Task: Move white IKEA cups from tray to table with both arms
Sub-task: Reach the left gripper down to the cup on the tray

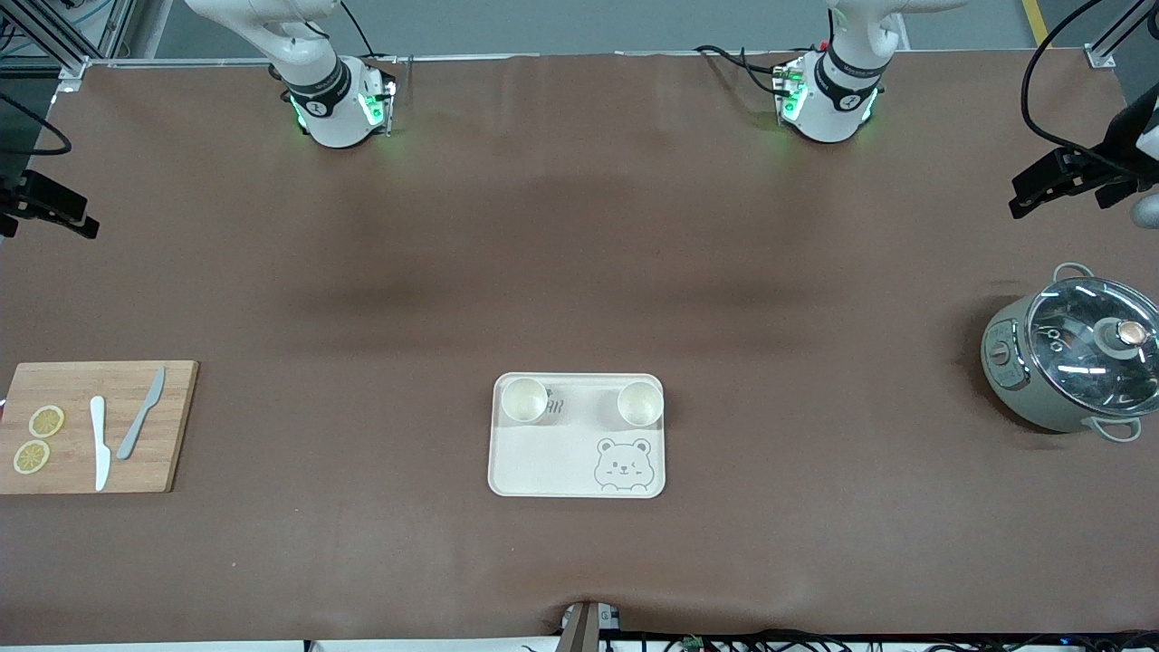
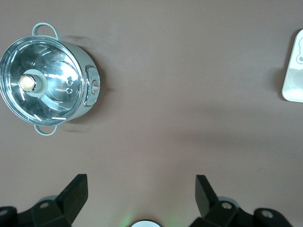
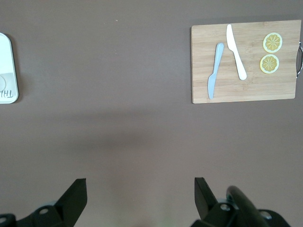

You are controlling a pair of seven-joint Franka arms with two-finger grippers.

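Observation:
Two white IKEA cups stand upright on the bear-printed tray (image 1: pixel 577 457), along its edge farther from the front camera: one cup (image 1: pixel 524 399) toward the right arm's end, the other cup (image 1: pixel 640 403) toward the left arm's end. Both arms are raised near their bases, and their hands show at the side edges of the front view. The left gripper (image 2: pixel 141 189) is open and empty high over bare table between the pot and the tray. The right gripper (image 3: pixel 140 191) is open and empty high over bare table between the tray and the cutting board. Each wrist view shows only a tray edge (image 2: pixel 294 71) (image 3: pixel 7 71).
A grey-green pot with a glass lid (image 1: pixel 1077 358) stands at the left arm's end, also in the left wrist view (image 2: pixel 45 80). A wooden cutting board (image 1: pixel 95 426) with two knives and lemon slices lies at the right arm's end, also in the right wrist view (image 3: pixel 246 61).

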